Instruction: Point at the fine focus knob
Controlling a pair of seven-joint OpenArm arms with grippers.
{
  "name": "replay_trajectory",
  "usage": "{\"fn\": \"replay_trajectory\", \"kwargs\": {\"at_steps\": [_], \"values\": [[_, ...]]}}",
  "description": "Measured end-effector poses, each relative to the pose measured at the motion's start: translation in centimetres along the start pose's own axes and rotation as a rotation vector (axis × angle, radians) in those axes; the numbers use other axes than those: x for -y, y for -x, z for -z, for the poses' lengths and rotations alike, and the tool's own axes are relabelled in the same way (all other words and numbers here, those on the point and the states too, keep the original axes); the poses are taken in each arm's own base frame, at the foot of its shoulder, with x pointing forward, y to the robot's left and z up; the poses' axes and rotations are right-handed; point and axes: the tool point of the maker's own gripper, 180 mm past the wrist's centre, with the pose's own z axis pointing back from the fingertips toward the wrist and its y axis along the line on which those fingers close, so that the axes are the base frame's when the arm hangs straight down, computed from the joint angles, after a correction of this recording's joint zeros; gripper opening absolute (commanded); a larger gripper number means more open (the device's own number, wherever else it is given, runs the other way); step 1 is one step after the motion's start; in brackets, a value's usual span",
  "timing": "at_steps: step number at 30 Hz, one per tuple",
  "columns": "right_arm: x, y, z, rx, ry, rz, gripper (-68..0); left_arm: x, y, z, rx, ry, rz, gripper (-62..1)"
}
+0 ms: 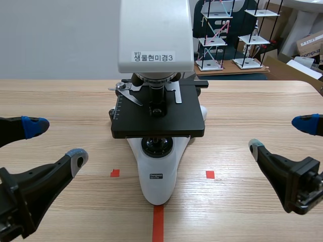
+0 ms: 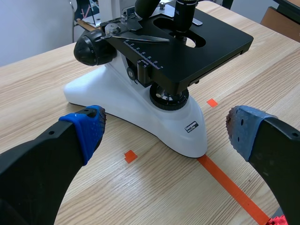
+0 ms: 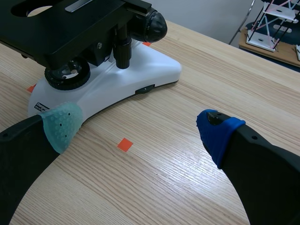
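A white microscope (image 1: 158,171) with a black stage (image 1: 159,118) is standing at the middle of the wooden table (image 1: 262,101). Its narrow foot is pointing toward the near edge, in line with an orange-red tape line (image 1: 158,222). The focus knob (image 2: 93,49), black and rounded, is sitting low on the microscope's left flank, behind and below the stage. A matching knob (image 3: 152,26) is showing on the right flank. Which part of either is the fine one cannot be told, and in the scene view the stage is hiding both almost wholly. The left gripper (image 1: 56,142) is hanging near and to the left of the microscope, well apart from it, its fingers spread wide with nothing between them. The right gripper (image 1: 280,135) is hanging near and to the right, likewise spread wide and holding nothing, well apart from the knob on its side. A small tape square (image 1: 115,173) is lying left of the foot and a second square (image 1: 210,174) right of it. White shelf models (image 1: 217,35) are standing beyond the table's far edge.
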Motion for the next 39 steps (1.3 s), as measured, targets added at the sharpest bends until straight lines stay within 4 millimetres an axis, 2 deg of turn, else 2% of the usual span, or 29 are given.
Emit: {"fn": "replay_trajectory", "kwargs": {"at_steps": [2, 3, 5, 8, 9, 13, 17, 23, 34, 39], "values": [[0.0, 0.0, 0.0, 0.000, 0.000, 0.000, -19.2, 0.0, 0.0, 0.0, 0.000, 0.000, 0.000, -6.7], [0.0, 0.0, 0.0, 0.000, 0.000, 0.000, -23.9, 0.0, 0.0, 0.0, 0.000, 0.000, 0.000, -6.7], [0.0, 0.0, 0.0, -0.001, 0.001, -0.001, -37.7, 0.0, 0.0, 0.0, 0.000, 0.000, 0.000, -6.7], [0.1, 0.0, 0.0, 0.000, 0.006, -0.001, -64.0, 0.0, 0.0, 0.0, 0.000, 0.000, 0.000, -6.7], [0.1, 0.0, 0.0, -0.001, 0.006, -0.002, -67.9, 0.0, 0.0, 0.0, 0.000, 0.000, 0.000, -6.7], [1.1, 0.0, 0.0, 0.000, 0.059, -0.009, -67.8, 0.0, 0.0, 0.0, 0.000, 0.000, 0.000, -6.7], [1.1, -0.1, 0.0, 0.032, 0.045, -0.002, -67.8, 0.0, 0.0, 0.0, 0.000, 0.000, 0.000, -6.7], [3.8, 0.5, 0.7, 0.070, 0.098, -0.004, -67.8, 0.0, 0.0, 0.0, 0.000, 0.000, 0.000, -6.7], [9.5, 4.6, 2.3, 0.045, 0.173, 0.052, -67.8, 0.0, 0.0, 0.0, -0.001, 0.000, 0.002, -6.7], [11.1, 6.1, 4.4, 0.046, 0.157, 0.067, -67.8, 0.0, 0.0, 0.0, -0.001, 0.000, 0.002, -6.7]]}}
